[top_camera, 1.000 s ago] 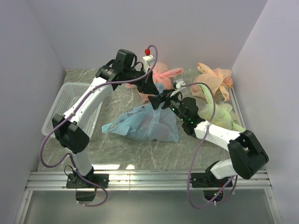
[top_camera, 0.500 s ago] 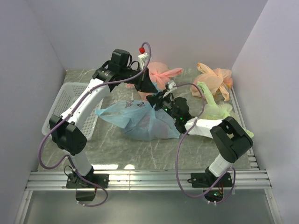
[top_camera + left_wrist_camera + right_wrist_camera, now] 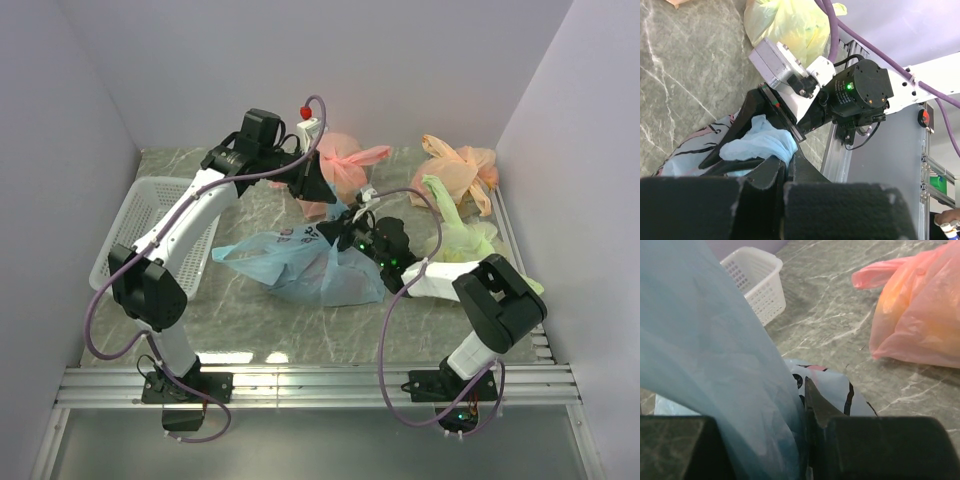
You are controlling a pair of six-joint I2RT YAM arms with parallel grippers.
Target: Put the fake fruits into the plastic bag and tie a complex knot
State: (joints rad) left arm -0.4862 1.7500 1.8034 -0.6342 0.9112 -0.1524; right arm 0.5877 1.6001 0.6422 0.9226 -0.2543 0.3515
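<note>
The light blue plastic bag (image 3: 305,268) lies bulging mid-table, its dark print showing (image 3: 685,150). No fake fruits show; whatever is in the bag is hidden by its film. My left gripper (image 3: 318,190) hovers above the bag's top, shut on a strip of blue handle (image 3: 786,167). My right gripper (image 3: 343,228) sits just below it, shut on a bunched blue handle (image 3: 757,142). In the right wrist view the blue film (image 3: 715,340) drapes over one finger and runs between the right gripper's jaws (image 3: 802,390). I cannot make out a knot.
A white basket (image 3: 150,225) (image 3: 755,275) stands at the left. Two tied pink-orange bags (image 3: 345,160) (image 3: 460,165) lie at the back; one shows close by (image 3: 920,310). A yellow-green bag (image 3: 460,235) (image 3: 785,20) lies at the right beside the right arm.
The right gripper has gone from open to shut on the blue handle, and its arm has folded in toward the bag. The left gripper stayed in place; the bag's left flap shifted.
</note>
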